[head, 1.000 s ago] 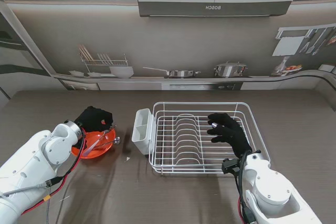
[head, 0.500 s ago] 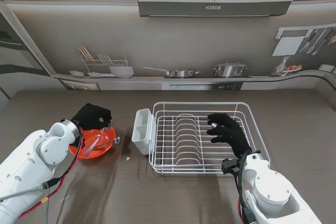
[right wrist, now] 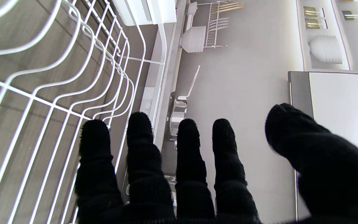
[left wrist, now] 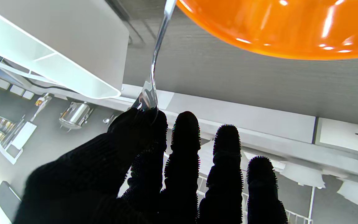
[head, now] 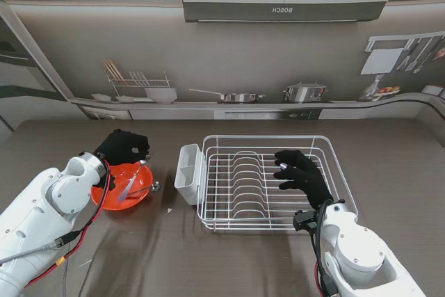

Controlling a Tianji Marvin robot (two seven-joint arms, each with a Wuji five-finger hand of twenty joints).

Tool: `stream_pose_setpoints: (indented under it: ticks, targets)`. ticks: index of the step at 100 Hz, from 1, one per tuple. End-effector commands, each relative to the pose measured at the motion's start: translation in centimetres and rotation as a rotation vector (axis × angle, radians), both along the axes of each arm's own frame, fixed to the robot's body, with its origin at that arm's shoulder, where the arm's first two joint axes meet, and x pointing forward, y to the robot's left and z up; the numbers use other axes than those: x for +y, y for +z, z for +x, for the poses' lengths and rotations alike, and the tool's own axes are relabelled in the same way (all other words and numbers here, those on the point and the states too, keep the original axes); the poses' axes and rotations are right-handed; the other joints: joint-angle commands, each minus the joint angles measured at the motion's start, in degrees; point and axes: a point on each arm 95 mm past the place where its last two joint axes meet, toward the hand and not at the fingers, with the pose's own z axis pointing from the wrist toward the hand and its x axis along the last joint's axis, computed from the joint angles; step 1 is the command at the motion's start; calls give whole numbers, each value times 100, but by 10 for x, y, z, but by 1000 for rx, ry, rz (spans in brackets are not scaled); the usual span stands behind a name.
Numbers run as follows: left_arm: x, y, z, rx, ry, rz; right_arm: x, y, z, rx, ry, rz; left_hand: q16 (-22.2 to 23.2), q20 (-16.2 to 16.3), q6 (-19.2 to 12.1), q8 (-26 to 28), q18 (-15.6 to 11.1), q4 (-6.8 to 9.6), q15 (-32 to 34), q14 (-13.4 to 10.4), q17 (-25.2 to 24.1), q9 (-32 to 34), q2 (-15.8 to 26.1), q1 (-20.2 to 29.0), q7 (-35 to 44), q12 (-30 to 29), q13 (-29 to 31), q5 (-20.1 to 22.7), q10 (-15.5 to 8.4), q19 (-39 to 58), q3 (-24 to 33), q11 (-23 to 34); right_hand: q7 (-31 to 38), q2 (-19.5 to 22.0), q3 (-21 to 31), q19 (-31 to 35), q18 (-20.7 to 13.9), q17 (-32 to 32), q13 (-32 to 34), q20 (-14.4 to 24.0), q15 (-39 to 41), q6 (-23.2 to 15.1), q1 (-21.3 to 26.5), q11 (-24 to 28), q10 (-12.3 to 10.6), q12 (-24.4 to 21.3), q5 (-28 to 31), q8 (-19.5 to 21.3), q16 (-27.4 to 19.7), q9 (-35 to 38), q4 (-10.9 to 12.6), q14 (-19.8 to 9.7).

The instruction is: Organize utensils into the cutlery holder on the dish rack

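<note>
My left hand (head: pixel 124 147) is over the far edge of the orange bowl (head: pixel 104 198), shut on a metal utensil (head: pixel 132 179) that slants down into the bowl. In the left wrist view the thumb and index finger (left wrist: pixel 148 124) pinch one end of the utensil (left wrist: pixel 157 53), with the bowl (left wrist: pixel 291 28) and the white cutlery holder (left wrist: pixel 57 46) on either side. A second metal utensil (head: pixel 149 187) lies across the bowl's right rim. The cutlery holder (head: pixel 188 172) hangs on the left side of the white wire dish rack (head: pixel 264 138). My right hand (head: pixel 302 175) hovers open over the rack's right part, with its fingers (right wrist: pixel 185 146) spread.
A small pale scrap (head: pixel 170 209) lies on the wooden table between the bowl and the rack. Red and black cables (head: pixel 83 231) hang along my left arm. The backdrop beyond the table is a printed kitchen wall.
My left hand has risen almost straight up, bringing the pinched utensil to a steeper tilt in the bowl. The right hand has stayed still.
</note>
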Motion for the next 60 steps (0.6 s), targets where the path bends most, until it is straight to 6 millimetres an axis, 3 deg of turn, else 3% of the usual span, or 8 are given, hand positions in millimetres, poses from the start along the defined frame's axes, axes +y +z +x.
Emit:
stream_pose_setpoints:
  ticks: [1,60]
  targets:
    - [-8,7,4,-4,-16,-14,4,-2,-2,7,16,7,106,-91,-635,512,-139,-51,139,-113,-34,60,44,123,1040,111,78,179,-106,165,399,46,65,94,-64,-44,81,52,128,83,-9,-9,-160,0,1,-27,-107,-91,30,47,8,-5]
    - [-33,42,21,-65,-64,-136,4,-2,-1,6,12,9,116,-114,-587,494,-130,-51,156,-118,-29,90,43,142,1010,155,105,166,-77,189,395,50,70,98,-67,-48,73,53,129,70,-2,-7,-164,7,-5,-27,-104,-91,29,49,8,11]
